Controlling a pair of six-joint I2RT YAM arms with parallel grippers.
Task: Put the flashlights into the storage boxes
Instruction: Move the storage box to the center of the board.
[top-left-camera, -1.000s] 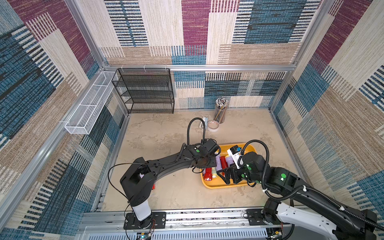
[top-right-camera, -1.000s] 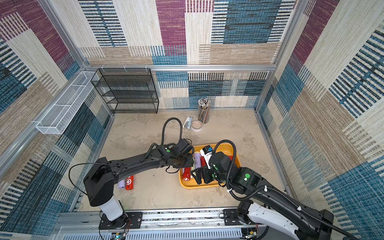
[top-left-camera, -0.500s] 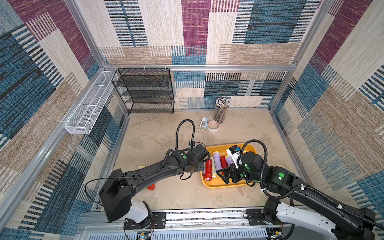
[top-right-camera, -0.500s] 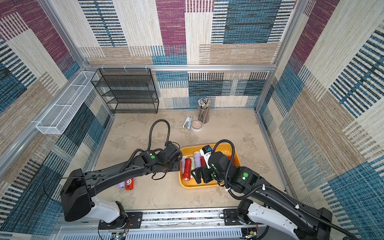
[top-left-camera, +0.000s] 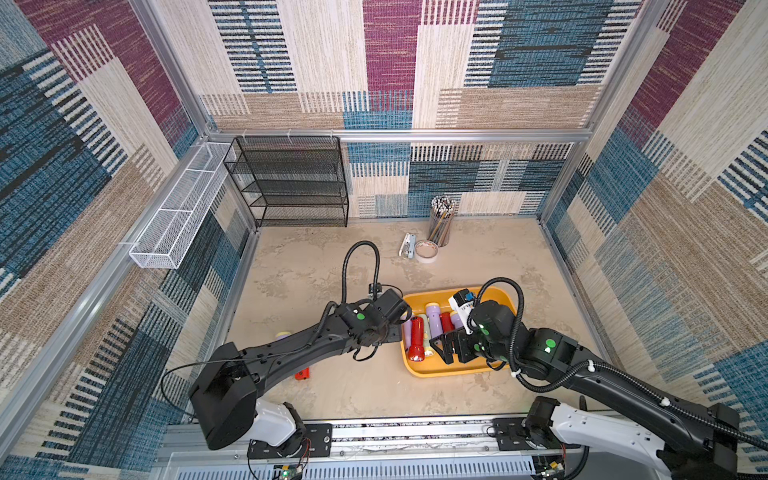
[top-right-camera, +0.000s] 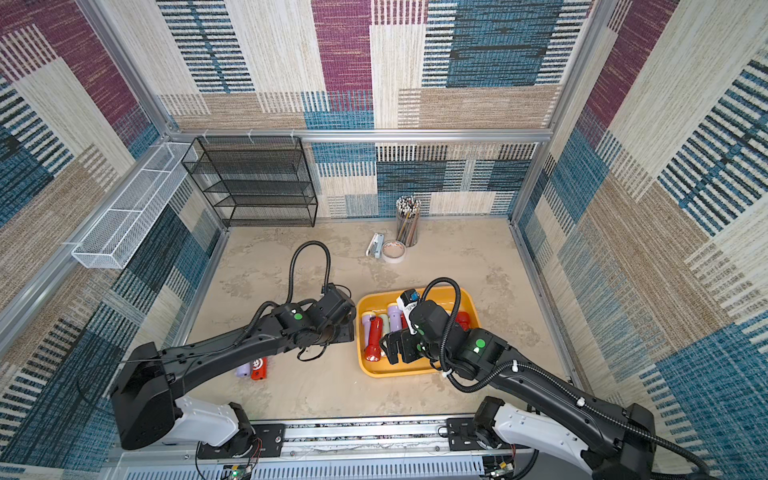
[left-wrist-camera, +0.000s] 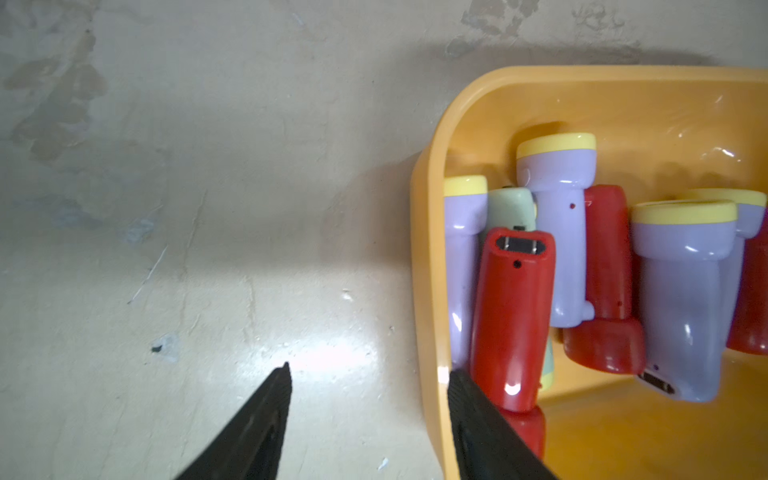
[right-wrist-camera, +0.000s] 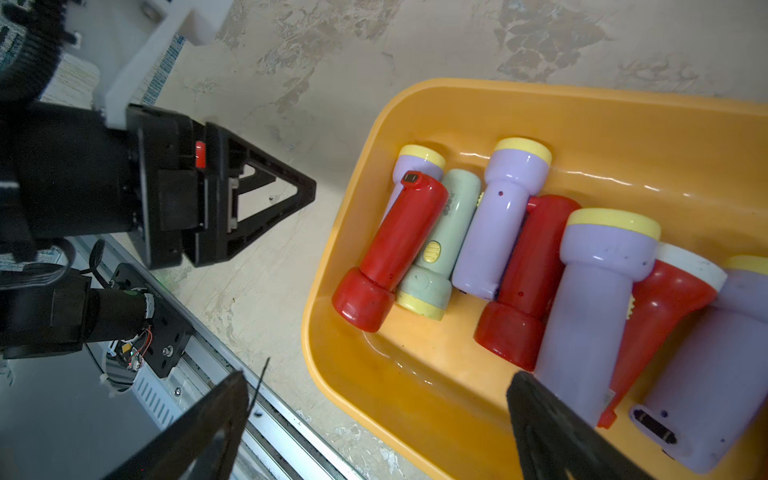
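The yellow-orange storage box sits on the floor right of centre and holds several flashlights: red, lilac and pale green. Two more flashlights lie on the floor near the left arm, one red and one lilac. My left gripper is open and empty, over bare floor just outside the box's left wall, with one fingertip at its rim. My right gripper hangs wide open and empty over the box's near corner.
A black mesh rack stands against the back wall. A white wire basket hangs on the left wall. A cup of pencils, a tape roll and a small stapler sit at the back. The metal rail runs along the front.
My left gripper has drawn back leftward from over the box to just outside its left wall, its jaws widening. The right arm has stayed put.
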